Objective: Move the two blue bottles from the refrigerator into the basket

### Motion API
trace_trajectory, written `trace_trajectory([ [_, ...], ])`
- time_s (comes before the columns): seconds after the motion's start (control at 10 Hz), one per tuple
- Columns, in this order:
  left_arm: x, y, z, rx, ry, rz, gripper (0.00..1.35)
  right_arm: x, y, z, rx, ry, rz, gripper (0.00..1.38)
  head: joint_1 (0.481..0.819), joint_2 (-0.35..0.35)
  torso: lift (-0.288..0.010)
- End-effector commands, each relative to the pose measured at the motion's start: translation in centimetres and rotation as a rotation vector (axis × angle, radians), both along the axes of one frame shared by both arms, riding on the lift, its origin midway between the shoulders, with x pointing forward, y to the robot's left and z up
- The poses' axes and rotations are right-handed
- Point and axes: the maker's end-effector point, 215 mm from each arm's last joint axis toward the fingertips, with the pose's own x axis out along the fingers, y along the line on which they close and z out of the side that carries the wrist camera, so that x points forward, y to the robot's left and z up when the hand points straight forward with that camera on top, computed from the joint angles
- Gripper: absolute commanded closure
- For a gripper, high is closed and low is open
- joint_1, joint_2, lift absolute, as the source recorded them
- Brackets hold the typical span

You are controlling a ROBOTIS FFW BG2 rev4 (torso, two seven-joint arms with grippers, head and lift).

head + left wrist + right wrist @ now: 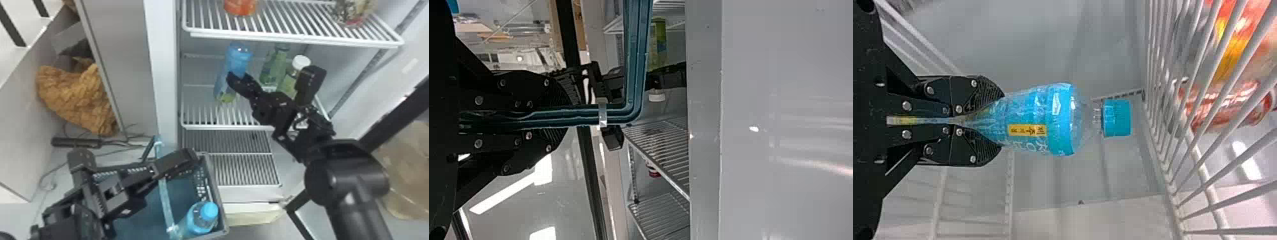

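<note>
Here the refrigerator (163,70) is taking up the middle and right of the head view, and the basket (220,204) is sitting at the lower centre, in front of the opening. The right gripper (237,80) is reaching in to the centre of the head view, pincer clamping on a blue bottle (237,60) between two wire shelves, left of the two green bottles (274,68). Lower left, the left gripper (186,159) is hanging over the basket; the left wrist view is adding the grip itself, fingers closing on the teal handle (629,95). The other blue bottle (193,220) is already standing, tilted, inside the basket, at the lower centre of the head view. Up on the top shelf (293,36), an orange package (241,7) is showing at the upper centre. And the right wrist view is giving what the head view is hiding: both fingers squeezing the bottle's lower body flat, with the blue cap (1116,118) pointing to picture right. Its blue label (1045,117) is carrying pale lettering, and a small yellow patch (1025,130) is bearing dark characters.
</note>
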Motion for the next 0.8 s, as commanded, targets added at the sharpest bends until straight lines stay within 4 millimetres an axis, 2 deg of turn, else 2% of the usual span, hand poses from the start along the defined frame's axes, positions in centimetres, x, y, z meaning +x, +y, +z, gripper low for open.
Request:
trace_trajectory([
  [0.0,-0.1,0.0,-0.1,0.000,0.003,0.000,1.20,-2.6,0.7,0.8,0.028,-0.005,0.024,1.28,0.695,-0.133,-0.220],
  [0.3,-0.1,0.0,-0.1,-0.002,0.004,0.002,1.20,-7.5,2.0,1.2,0.043,0.023,0.073,1.28,0.695,-0.123,-0.220],
  [0.6,-0.1,0.1,-0.2,-0.002,0.006,0.004,1.20,-12.4,4.3,2.2,0.089,0.067,0.143,1.28,0.695,-0.110,-0.220],
  [0.7,-0.1,0.1,-0.1,-0.004,0.006,0.005,1.20,-13.7,5.0,1.7,0.098,0.097,0.166,1.28,0.695,-0.099,-0.220],
])
